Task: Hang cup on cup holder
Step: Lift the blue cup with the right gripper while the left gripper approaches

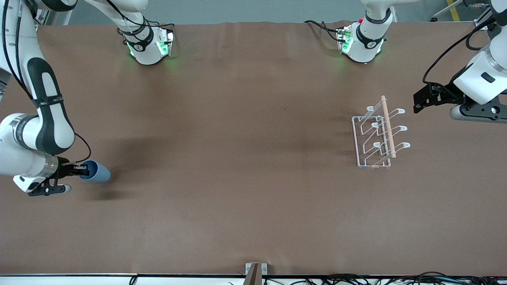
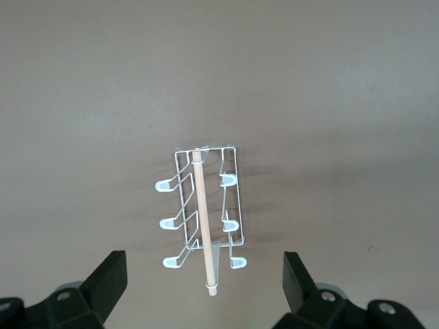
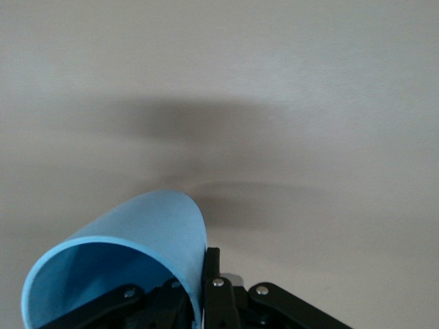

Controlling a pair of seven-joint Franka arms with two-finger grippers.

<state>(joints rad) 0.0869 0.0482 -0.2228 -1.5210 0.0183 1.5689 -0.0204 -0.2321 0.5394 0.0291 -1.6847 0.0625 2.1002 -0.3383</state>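
Cup (image 1: 96, 171) pinched at its rim (right jaws (image 1: 84, 171)), airborne.

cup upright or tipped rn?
Tipped: the cup lies sideways in the right pincer, which grips its rim, open mouth facing the wrist camera. Inside looks empty.

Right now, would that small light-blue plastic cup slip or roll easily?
Probably light: the small light-blue plastic cup, pinched by its rim in the right claw, hangs sideways. Its smooth round wall might slip, and likely rolls if dropped.
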